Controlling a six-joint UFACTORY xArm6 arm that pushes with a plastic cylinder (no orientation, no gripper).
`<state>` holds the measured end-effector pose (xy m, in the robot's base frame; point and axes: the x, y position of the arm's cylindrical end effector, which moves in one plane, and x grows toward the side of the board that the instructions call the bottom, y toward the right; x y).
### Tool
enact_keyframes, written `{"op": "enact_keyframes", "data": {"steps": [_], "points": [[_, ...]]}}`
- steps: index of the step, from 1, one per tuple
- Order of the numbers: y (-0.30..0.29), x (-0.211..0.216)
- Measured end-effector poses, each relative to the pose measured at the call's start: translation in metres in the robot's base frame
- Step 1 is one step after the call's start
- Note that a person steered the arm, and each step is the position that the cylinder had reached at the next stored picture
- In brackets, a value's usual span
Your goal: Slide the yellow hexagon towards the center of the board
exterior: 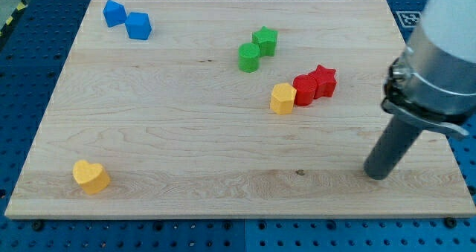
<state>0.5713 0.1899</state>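
The yellow hexagon (282,99) lies right of the board's middle, touching the left side of a red round block (304,89). A red star (323,81) sits against that red block's right side. My tip (378,173) rests on the board near the view's lower right, well to the right of and below the yellow hexagon, apart from every block. The rod rises from it to the grey arm body (442,51) at the view's right edge.
A green round block (249,57) and a green star (265,40) touch each other above the hexagon. Two blue blocks (114,13) (138,25) sit at the top left. A yellow heart (91,177) lies at the bottom left. The wooden board (149,133) ends close to my tip's right.
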Motion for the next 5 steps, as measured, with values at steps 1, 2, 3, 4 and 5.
{"op": "enact_keyframes", "data": {"steps": [1,2,3,4,5], "points": [[0.031,-0.003],[0.024,-0.053],[-0.01,-0.092],[-0.01,-0.092],[-0.011,-0.092]]}}
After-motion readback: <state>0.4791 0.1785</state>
